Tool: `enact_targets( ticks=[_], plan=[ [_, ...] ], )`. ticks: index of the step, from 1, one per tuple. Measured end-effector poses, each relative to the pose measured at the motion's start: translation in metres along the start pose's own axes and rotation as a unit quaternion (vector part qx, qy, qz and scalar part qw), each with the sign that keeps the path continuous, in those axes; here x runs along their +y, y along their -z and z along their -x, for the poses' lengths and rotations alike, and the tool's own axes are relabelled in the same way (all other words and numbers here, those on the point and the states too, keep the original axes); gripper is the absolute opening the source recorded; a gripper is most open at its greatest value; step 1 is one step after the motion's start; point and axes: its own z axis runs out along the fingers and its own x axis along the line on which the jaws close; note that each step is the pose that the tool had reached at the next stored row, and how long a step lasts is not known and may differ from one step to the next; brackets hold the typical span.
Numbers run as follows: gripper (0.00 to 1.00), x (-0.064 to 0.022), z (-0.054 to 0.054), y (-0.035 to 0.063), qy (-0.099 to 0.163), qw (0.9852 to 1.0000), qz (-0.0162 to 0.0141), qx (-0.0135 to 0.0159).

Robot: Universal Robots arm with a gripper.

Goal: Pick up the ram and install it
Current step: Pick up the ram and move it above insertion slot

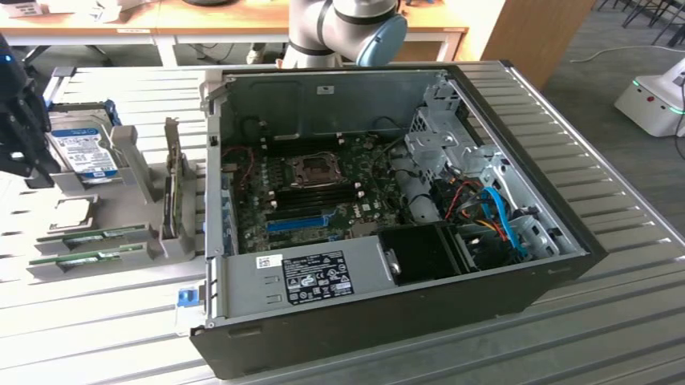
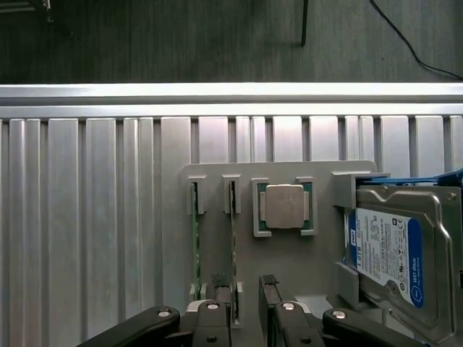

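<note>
Slatted metal desk (image 1: 610, 321), open computer case (image 1: 321, 88) mid-desk. Grey holder (image 2: 289, 260) near the desk edge at the exterior view's left, carrying a hard drive (image 2: 394, 253). Gripper (image 2: 244, 283) over the holder, fingers spread. Ram (image 2: 233, 231) on edge in its holder slot, twin stick (image 2: 195, 238) just beside.

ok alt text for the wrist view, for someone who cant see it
The open gripper hangs over a grey holder on a ribbed metal table, poised at the end of one ram stick; a second ram stick stands on edge beside it. The holder also carries a silver processor and a blue-labelled hard drive.
</note>
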Motion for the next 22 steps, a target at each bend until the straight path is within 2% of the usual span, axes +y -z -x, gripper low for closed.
enact_targets(
  ticks=[22],
  plan=[
    [0.3,-0.0013,-0.001,-0.0378,-0.006,1.0,-0.0023,-0.0003]
  ],
)
